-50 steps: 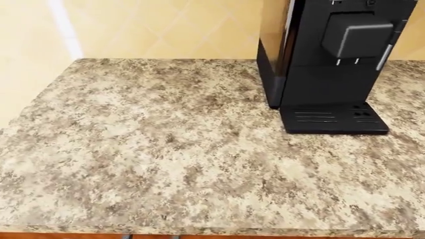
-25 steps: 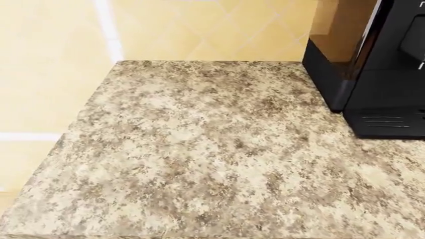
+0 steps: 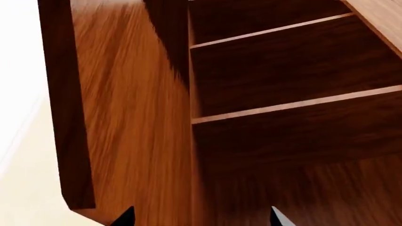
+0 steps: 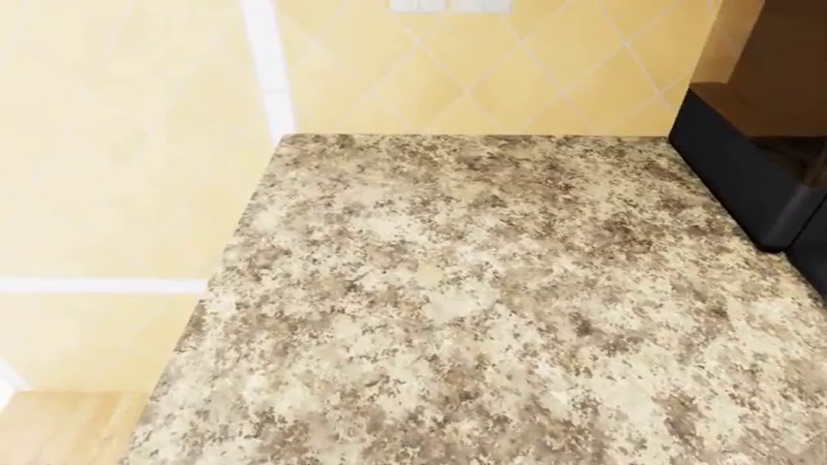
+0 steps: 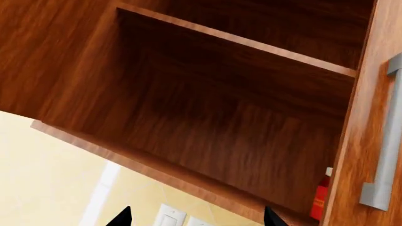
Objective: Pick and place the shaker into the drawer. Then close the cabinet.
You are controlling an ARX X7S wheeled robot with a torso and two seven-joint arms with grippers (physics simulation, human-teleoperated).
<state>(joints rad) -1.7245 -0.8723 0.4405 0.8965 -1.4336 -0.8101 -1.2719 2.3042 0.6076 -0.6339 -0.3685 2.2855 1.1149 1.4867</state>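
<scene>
The shaker is partly in view in the open cupboard in the right wrist view; the drawer is out of view in all frames. The cabinet's speckled beige granite top (image 4: 478,310) fills the head view; neither gripper shows there. My left gripper (image 3: 201,219) is open and empty, only its two dark fingertips showing, spread wide before reddish-brown wooden shelves (image 3: 283,103). My right gripper (image 5: 195,217) is open and empty too, its fingertips spread wide in front of an open wooden cupboard compartment (image 5: 213,117).
The black coffee machine (image 4: 762,184) stands at the counter's right edge. A yellow tiled wall (image 4: 130,145) borders the counter's left and back. A cupboard door with a silver bar handle (image 5: 384,141), the red shaker (image 5: 320,197) and white wall switches (image 5: 166,217) show in the right wrist view.
The head view has swung left: the coffee machine has slid to the right edge, and the counter's left end and the wall beside it have come into view.
</scene>
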